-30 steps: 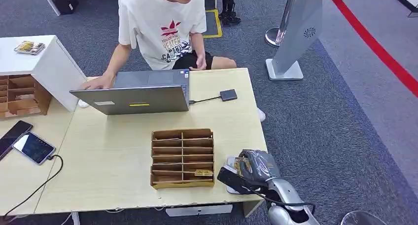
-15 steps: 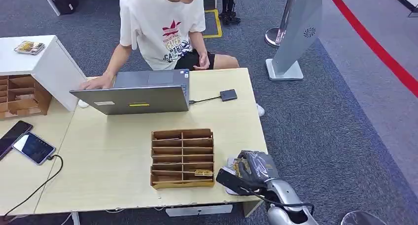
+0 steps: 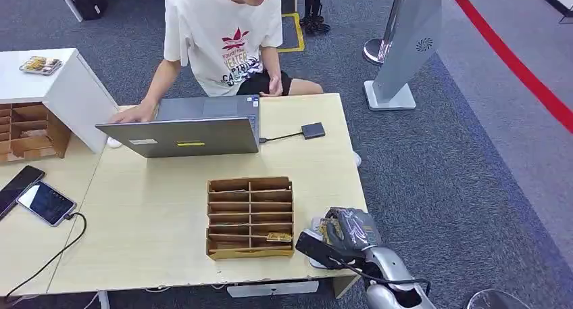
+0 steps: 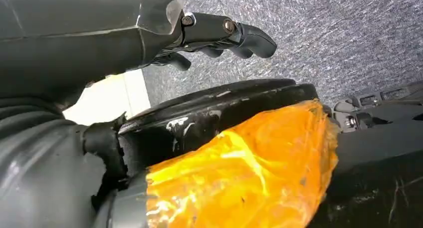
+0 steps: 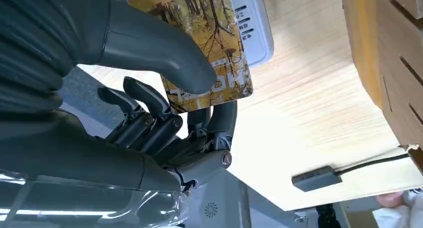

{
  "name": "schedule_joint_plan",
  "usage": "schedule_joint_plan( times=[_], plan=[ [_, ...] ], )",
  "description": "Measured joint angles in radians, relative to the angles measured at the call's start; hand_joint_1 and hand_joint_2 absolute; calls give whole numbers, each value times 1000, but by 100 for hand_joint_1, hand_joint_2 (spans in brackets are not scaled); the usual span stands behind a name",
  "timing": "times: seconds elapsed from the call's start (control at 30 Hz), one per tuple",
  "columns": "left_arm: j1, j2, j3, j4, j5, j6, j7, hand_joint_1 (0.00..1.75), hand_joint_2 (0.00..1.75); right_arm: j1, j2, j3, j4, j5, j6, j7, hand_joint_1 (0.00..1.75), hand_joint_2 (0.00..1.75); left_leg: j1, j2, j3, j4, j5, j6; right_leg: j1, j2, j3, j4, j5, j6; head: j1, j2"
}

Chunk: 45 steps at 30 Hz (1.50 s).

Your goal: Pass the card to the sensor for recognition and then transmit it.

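In the head view, the right hand (image 3: pixel 348 229) sits in the lower right of the frame, at the near right corner of the table (image 3: pixel 155 221). It holds a card (image 3: pixel 330 227) with a yellowish print just over a white sensor (image 3: pixel 315 224) that lies flat on the tabletop (little of the sensor peeks out beside the hand). Just left of the hand stands a wooden slotted organizer (image 3: pixel 250 217), with another card (image 3: pixel 278 237) lying in its lower right slot. Higher in the frame an open laptop (image 3: pixel 186 130) faces a person (image 3: pixel 223 35) in a white T-shirt seated at the far edge, and a small dark adapter (image 3: pixel 313 130) on a cable lies to the laptop's right. At the left edge two phones (image 3: pixel 34 194) rest on a neighbouring table.

In the left wrist view, the left hand (image 4: pixel 219 33) hangs over grey carpet, its dark fingers (image 4: pixel 249 38) loosely bent and apart, grasping nothing.

In the right wrist view, the thick grey thumb (image 5: pixel 164 53) presses the card (image 5: pixel 209 43) against the darker fingers (image 5: pixel 219 118) beneath it, so the card is pinched firmly. The card lies over the white sensor (image 5: pixel 257 26) in the upper middle of the frame, whether touching I cannot tell. The organizer (image 5: pixel 389 63) fills the upper right, and the adapter (image 5: pixel 317 179) lies at the lower right.
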Motion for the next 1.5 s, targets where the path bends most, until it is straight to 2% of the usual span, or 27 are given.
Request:
schedule_joint_plan(
  times=[0.93,1.1,1.2,1.5],
  plan=[
    [-4,0,0,0,-26,-19,11,0,0,0,0,0,1,0,3,3,175,175,0,0,0,0,0,0,0,0,0,0,0,0,0,0],
    [6,8,2,0,28,-121,-36,0,0,0,0,0,3,2,5,2,175,175,0,0,0,0,0,0,0,0,0,0,0,0,0,0],
    [15,24,12,0,61,-204,-75,0,0,0,0,0,7,3,4,-6,175,175,0,0,0,0,0,0,0,0,0,0,0,0,0,0],
    [47,105,76,21,151,-517,-176,0,0,-19,-5,2,49,-29,3,-54,175,175,0,0,-1,-1,0,0,0,0,0,0,-1,0,0,0]
  ],
)
